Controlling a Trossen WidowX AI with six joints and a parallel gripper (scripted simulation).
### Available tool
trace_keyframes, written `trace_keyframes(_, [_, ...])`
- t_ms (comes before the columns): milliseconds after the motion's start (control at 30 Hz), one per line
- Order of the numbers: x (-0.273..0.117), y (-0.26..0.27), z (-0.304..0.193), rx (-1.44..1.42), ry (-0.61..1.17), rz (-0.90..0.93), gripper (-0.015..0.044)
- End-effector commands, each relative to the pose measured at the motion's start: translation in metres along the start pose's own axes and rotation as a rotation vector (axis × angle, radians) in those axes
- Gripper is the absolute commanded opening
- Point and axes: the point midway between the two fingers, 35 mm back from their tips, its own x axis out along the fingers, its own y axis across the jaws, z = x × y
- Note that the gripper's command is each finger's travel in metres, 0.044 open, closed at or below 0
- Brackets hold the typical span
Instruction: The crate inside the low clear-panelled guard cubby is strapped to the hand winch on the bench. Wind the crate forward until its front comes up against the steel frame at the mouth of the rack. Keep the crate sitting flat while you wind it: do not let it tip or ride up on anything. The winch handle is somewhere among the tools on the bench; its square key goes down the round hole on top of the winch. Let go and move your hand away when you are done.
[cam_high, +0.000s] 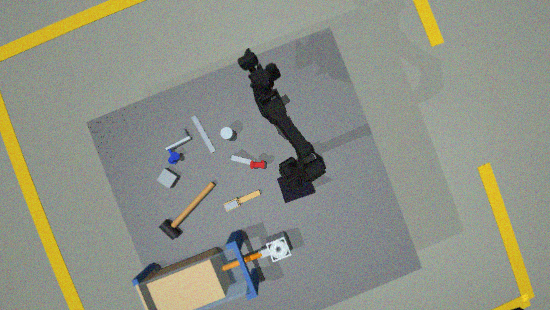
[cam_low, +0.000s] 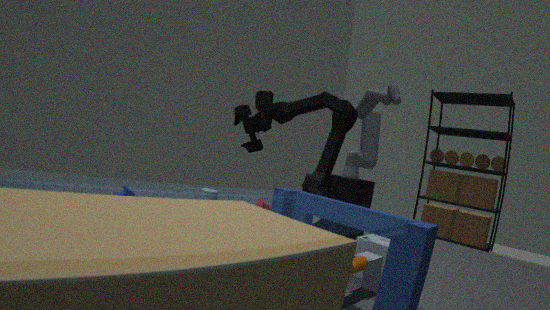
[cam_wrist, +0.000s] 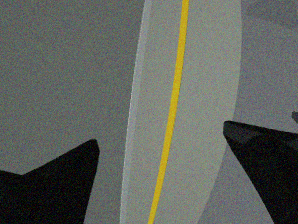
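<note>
My gripper (cam_high: 247, 56) (cam_low: 245, 131) (cam_wrist: 162, 137) is open and empty, raised high beyond the bench's far edge, away from the tools. The tan crate (cam_high: 187, 287) (cam_low: 150, 225) sits in the clear-panelled cubby, with a gap between its front and the blue steel frame (cam_high: 251, 285) (cam_low: 410, 270). An orange strap (cam_high: 253, 258) (cam_low: 358, 264) runs from the crate to the white winch (cam_high: 278, 249) (cam_low: 372, 266), whose round top hole is uncovered. A thin grey bar (cam_high: 178, 143) with a blue knob (cam_high: 173, 156) (cam_low: 126, 191), seemingly the winch handle, lies at the bench's left.
A mallet (cam_high: 194, 204), a brush (cam_high: 242, 200), a red-handled tool (cam_high: 258, 164), a flat bar (cam_high: 203, 134), a white cylinder (cam_high: 226, 133) and a grey block (cam_high: 167, 178) lie on the bench (cam_high: 350, 225). A shelf (cam_low: 465, 132) stands behind the arm.
</note>
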Motion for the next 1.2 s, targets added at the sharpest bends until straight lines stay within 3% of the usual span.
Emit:
trace_keyframes(0, [0.007,-0.047,-0.058,-0.096,0.184,-0.169,0.044])
trace_keyframes(233, [-0.025,-0.11,-0.154,-0.333,0.535,-0.37,0.044])
trace_keyframes(533, [-0.128,-0.178,-0.238,-0.847,1.017,-0.487,0.044])
trace_keyframes(733, [-0.211,-0.211,-0.25,-1.35,1.311,-0.402,0.044])
trace_keyframes(900, [-0.263,-0.226,-0.235,-1.836,1.46,-0.2,0.044])
trace_keyframes(967, [-0.273,-0.228,-0.229,-1.968,1.477,-0.127,0.044])
trace_keyframes(1167, [-0.274,-0.228,-0.228,-1.985,1.478,-0.117,0.044])
